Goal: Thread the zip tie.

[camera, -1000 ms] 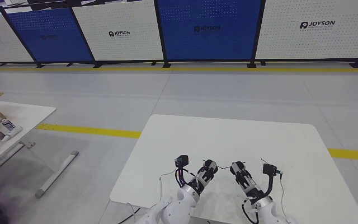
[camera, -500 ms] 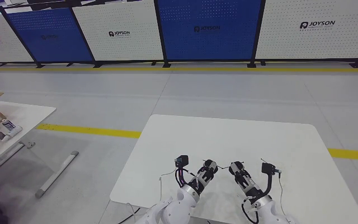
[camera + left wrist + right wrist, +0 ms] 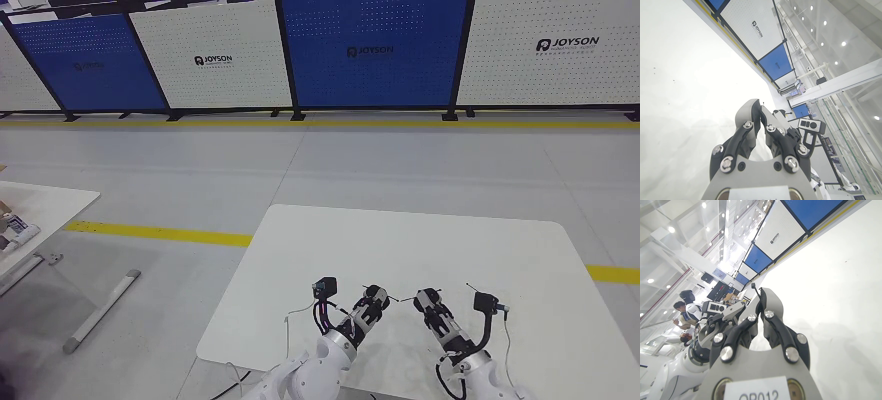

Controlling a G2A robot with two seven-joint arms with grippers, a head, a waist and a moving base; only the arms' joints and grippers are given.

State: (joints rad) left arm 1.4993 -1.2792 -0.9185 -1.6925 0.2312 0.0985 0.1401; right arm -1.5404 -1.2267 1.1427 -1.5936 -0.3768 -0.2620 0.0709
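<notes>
The right tool [image 3: 761,294] is closed on the black zip tie [image 3: 756,291], pinching the strap just behind its head [image 3: 753,285]; that leaves the square head poking free past the fingertips, which I judge is deliberate, since the slot has to stay uncovered for the tail to enter. The left tool [image 3: 760,106] has its pads pressed together with barely a slit between them; a thin dark sliver shows just beyond its tips, so it appears to be gripping the other end of the tie, though that end is too small to be sure of. From above, the left tool [image 3: 376,294] and the right tool [image 3: 424,297] point at each other over the near part of the white desk [image 3: 420,240], close but apart, with a fine dark end reaching into the gap from each; both hang above the surface, probably so the strap can bend without catching on it. The threading looks not yet done; the next step calls for lining the tail up with the head's slot, and a small tilt could make it miss.
</notes>
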